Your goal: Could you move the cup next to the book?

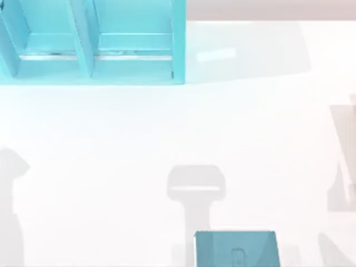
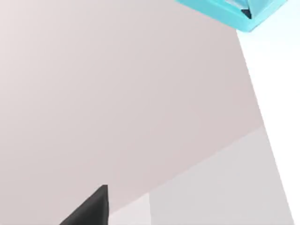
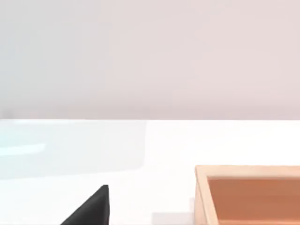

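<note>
The teal-blue book lies flat at the table's front edge, a little right of centre, with a faint emblem on its cover. The cup is out of view. My left arm is a faint pale shape at the table's left edge. My right arm is a similar shape at the right edge. Both are far from the book. One dark finger shows in the left wrist view, and one dark finger in the right wrist view.
A large light turquoise shelf unit with dividers stands at the back left; its corner appears in the left wrist view. An orange-brown wooden box sits near the right gripper. A faint grey shape lies just behind the book.
</note>
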You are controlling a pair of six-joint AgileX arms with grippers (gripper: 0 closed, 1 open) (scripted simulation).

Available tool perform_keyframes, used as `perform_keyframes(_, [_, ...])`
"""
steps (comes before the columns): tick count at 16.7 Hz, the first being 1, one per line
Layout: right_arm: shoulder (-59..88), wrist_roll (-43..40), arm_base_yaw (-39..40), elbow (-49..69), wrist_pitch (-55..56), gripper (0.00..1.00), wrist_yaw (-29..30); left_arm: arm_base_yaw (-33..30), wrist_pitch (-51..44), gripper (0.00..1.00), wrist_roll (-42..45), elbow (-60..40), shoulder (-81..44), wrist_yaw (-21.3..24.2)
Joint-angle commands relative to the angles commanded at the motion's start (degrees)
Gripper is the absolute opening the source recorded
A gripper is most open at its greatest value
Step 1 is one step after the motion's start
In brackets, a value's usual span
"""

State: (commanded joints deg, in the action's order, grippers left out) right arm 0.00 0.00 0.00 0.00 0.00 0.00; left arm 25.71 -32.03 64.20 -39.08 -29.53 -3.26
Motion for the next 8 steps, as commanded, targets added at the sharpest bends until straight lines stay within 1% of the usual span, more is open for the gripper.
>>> perform_keyframes(4, [0.0,0.0,0.0,0.0,0.0,1.0,0.0,9.19,-12.59,1.0,26.44,-10.49,-14.06,-0.28])
perform_keyframes(8, [0.0,0.0,0.0,0.0,0.0,1.0,0.0,17.1,-23.39,1.0,47.74,-17.79,-27.84,-0.01])
